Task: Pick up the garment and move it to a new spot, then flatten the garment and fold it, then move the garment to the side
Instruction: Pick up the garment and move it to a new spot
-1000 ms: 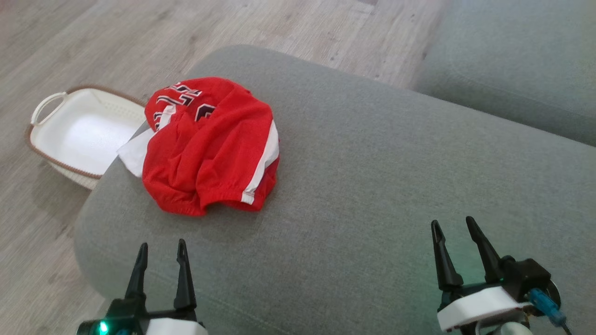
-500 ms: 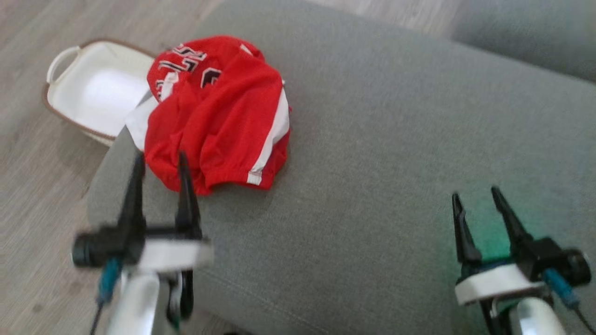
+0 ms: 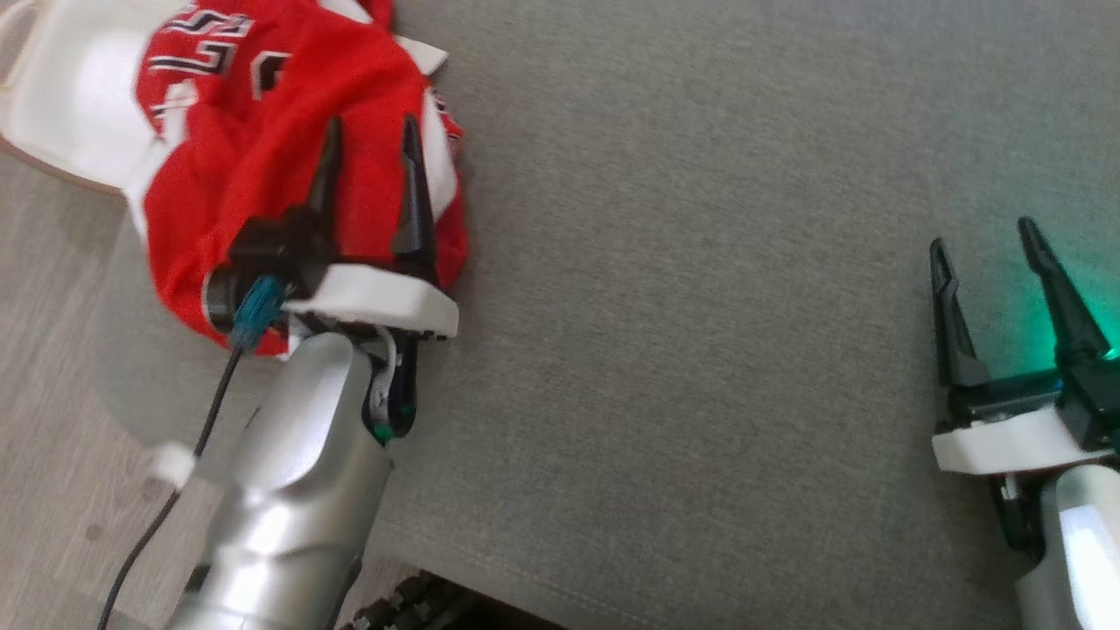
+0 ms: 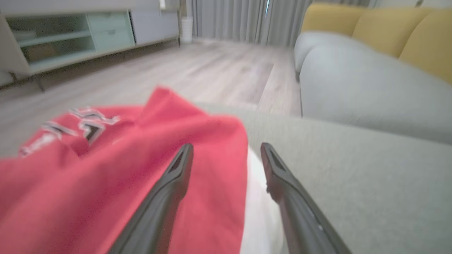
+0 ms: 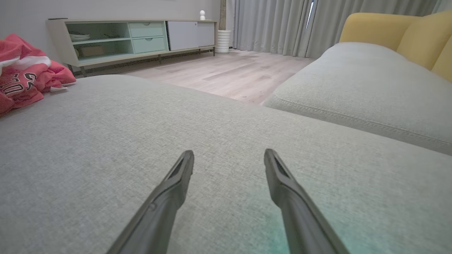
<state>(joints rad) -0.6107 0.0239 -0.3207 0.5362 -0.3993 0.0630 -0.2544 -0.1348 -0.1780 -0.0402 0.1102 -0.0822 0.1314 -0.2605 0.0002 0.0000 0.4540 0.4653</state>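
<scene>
White basket (image 3: pixel 61 96) beside crumpled garment (image 3: pixel 227 166)

Garment (image 3: pixel 254 140) red matt cloth. Cushion (image 3: pixel 700 262) grey woven fabric. Floor (image 3: pixel 52 455) pale wood grain. Basket (image 3: pixel 61 105) white glossy plastic.

And there's the garment (image 3: pixel 236 166): a red jersey with white stripes and black-and-white lettering. It's bunched in a rumpled heap, neither flat nor folded, and sits at the left edge of the grey sofa cushion (image 3: pixel 700 306).
</scene>
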